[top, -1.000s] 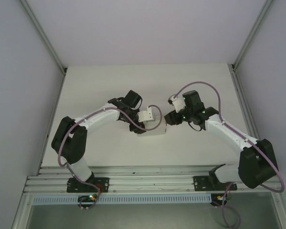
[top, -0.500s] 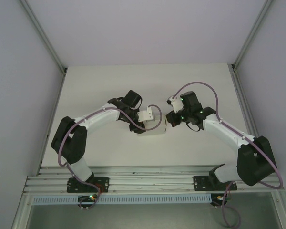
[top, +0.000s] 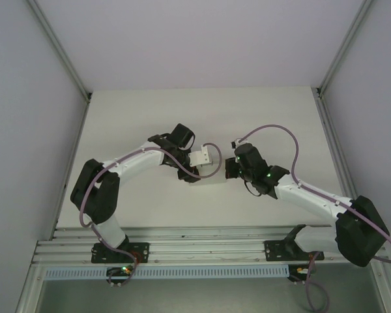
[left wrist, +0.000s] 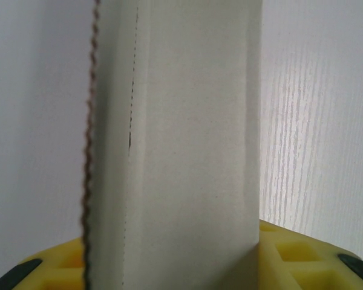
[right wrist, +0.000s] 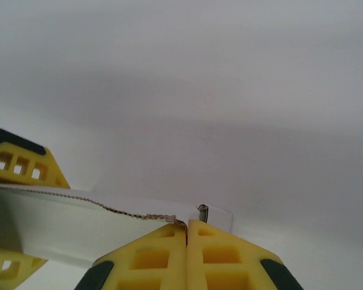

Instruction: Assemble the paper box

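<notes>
Since a second ago the right arm [top: 300,195] has dropped and swung toward the near edge, its forearm now lying low and stretched out leftward. The right gripper [top: 229,168] has come in just beside the right end of the paper box [top: 210,175]. The left arm [top: 133,160] has not shifted: it is bent at the elbow and reaches rightward, and the left gripper [top: 194,173] is at the box's left side.

On the left wrist camera the card [left wrist: 187,151] stands upright between the yellow fingers [left wrist: 290,257], which are clamped on it. On the right wrist camera the right gripper [right wrist: 186,232] has its fingers pressed flat together, and the box's ragged edge [right wrist: 60,223] runs up to their tips. I cannot tell whether any card is nipped in the seam.

The box sits near the middle of the table [top: 150,117], well apart from both side walls. Bare tabletop lies beyond it toward the far edge, and a narrower strip lies between it and the near rail [top: 195,251].
</notes>
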You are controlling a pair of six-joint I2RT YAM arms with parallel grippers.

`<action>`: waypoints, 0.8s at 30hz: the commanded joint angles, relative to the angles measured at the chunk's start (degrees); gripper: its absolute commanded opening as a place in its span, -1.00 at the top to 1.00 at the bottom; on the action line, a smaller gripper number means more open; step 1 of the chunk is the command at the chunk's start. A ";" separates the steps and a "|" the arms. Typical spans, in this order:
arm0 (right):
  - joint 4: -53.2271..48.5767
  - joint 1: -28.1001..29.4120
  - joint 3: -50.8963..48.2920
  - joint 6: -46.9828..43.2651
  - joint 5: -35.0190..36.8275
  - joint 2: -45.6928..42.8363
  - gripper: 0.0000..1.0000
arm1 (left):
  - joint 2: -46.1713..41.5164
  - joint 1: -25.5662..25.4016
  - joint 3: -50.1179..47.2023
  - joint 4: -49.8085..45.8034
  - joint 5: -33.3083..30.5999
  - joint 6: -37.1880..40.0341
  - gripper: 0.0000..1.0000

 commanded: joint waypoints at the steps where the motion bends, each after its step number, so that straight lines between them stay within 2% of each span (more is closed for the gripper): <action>1: -0.95 2.34 -2.05 6.15 4.78 1.19 1.00 | 0.47 0.33 -0.45 4.24 -1.60 -2.84 0.13; 5: 2.17 4.12 -5.15 7.83 6.28 1.16 1.00 | 0.76 0.33 -0.65 4.21 -1.93 -3.17 0.12; 11: 5.73 4.90 -9.15 -1.40 6.11 1.04 1.00 | 0.31 0.33 -0.93 4.93 -2.00 -3.11 0.04; 15: 4.12 4.91 -7.86 -1.03 7.59 0.94 1.00 | 0.18 0.24 -0.53 4.50 -2.40 -3.50 -0.03; 19: 3.05 4.90 -5.63 1.55 7.88 0.48 1.00 | -0.88 -0.09 -0.26 4.12 -3.32 -4.30 -0.39; 23: 0.45 4.98 -4.08 4.18 9.04 1.35 1.00 | -3.77 -0.83 -1.15 5.11 -4.25 -4.98 -0.99; 24: 0.29 4.99 -3.97 4.58 9.22 1.52 1.00 | -4.66 -1.05 -1.63 5.78 -4.81 -5.27 -1.00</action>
